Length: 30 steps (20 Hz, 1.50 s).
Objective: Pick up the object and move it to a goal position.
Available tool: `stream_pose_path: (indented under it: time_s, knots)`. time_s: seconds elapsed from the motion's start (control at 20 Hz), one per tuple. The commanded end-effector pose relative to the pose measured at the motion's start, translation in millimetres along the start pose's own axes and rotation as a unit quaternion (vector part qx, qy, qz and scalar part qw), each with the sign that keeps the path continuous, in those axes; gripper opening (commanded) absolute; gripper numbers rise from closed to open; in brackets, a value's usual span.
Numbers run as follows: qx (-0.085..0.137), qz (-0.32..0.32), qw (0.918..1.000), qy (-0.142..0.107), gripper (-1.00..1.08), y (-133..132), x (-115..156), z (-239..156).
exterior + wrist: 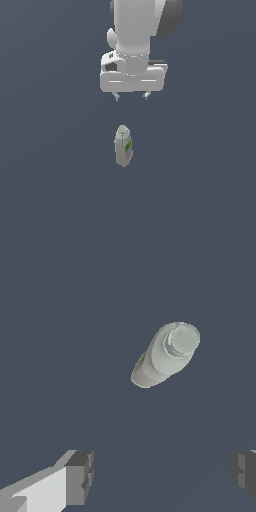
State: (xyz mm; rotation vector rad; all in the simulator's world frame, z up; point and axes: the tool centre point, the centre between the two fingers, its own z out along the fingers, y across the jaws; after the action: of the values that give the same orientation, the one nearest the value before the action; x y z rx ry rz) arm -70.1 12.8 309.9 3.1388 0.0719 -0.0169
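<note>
The object [123, 145] is a small pale grey bottle with a rounded cap and a green label patch, standing upright on the dark surface in the middle of the exterior view. In the wrist view the object [165, 354] shows from above, cap toward the camera. My gripper [131, 96] hangs open well above the bottle and slightly toward the exterior view's right, apart from it. Both fingertips [80, 476] stand wide apart with nothing between them.
A plain dark grey-blue surface [50, 200] lies all around the bottle. The white arm [135, 30] comes down from the top of the exterior view. No other objects show.
</note>
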Motion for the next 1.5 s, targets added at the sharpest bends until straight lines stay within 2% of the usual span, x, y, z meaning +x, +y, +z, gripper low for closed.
stream_pose_path:
  time_s: [0.0,0.5,0.85,1.15,1.45]
  knots:
    - [0.000,0.000,1.0000,0.000,1.00,0,0,0]
    - [0.005,-0.032,0.9995,0.005,1.00,-19,3,-6]
    - [0.005,-0.031,0.9995,0.005,1.00,-18,3,-5]
    - [0.006,-0.007,0.9999,0.005,1.00,-14,10,-3]
    - [0.006,0.045,0.9990,0.005,1.00,-4,27,2]
